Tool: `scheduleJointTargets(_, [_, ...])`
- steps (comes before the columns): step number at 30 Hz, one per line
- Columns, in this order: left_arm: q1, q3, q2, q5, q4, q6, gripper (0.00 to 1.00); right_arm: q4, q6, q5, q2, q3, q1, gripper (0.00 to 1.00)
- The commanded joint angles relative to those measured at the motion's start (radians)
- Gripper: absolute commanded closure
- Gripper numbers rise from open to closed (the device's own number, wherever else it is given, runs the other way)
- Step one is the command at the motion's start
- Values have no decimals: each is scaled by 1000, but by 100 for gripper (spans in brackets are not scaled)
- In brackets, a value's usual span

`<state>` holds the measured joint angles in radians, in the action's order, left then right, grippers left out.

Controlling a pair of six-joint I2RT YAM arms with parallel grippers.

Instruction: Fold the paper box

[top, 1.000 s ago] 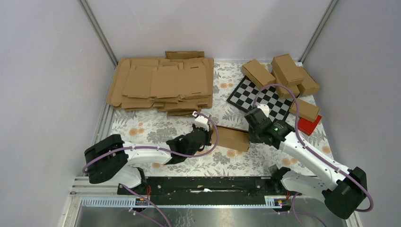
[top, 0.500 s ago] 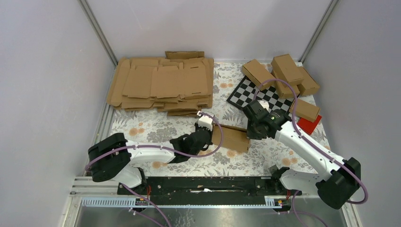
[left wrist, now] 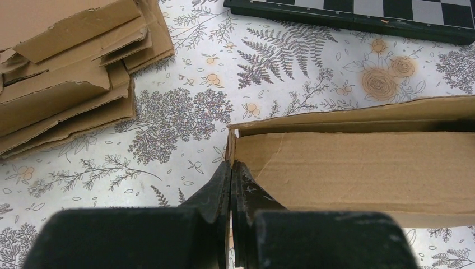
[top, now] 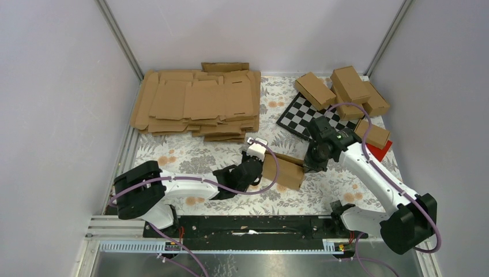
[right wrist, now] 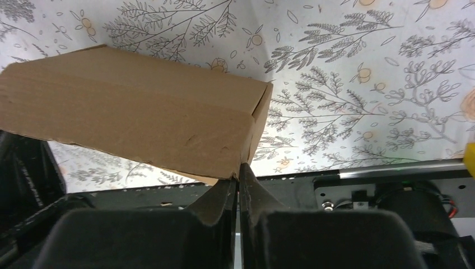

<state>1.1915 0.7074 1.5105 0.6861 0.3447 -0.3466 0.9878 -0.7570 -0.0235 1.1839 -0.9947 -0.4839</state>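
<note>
The paper box (top: 282, 170) is a brown oblong carton, partly formed, held between both arms over the floral table mat. My left gripper (top: 260, 167) is shut on the wall at its open left end; in the left wrist view the closed fingertips (left wrist: 231, 165) meet at that corner of the box (left wrist: 358, 168), whose inside shows. My right gripper (top: 308, 166) is shut on the lower corner of its right end. In the right wrist view the box (right wrist: 129, 123) slants just above the closed right gripper (right wrist: 238, 168).
A stack of flat cardboard sheets (top: 196, 104) lies at the back left, also in the left wrist view (left wrist: 61, 84). A checkerboard (top: 314, 118), several folded boxes (top: 346, 89) and a small red box (top: 377, 151) sit at the back right. A black rail (top: 254, 225) lines the near edge.
The right gripper has closed on the box's right end and has turned a little. The box and the left gripper holding it have barely moved.
</note>
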Motion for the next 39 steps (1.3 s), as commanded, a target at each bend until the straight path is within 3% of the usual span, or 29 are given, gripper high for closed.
scheduleJointTargets(1, [25,48,23,16,15,34,100,-32,-36,181,-15,7,59,100])
scheduleJointTargets(7, [38,50,31,37,19,43,100,-57,-52,252,-30,43,101,100])
scheduleJointTargets(30, [51,43,43,31,23,19,100,-77,-3,113,-130,172,94,100])
scheduleJointTargets(39, [53,30,44,26,23,-5,100,-21,74,29,-120,119,74,100])
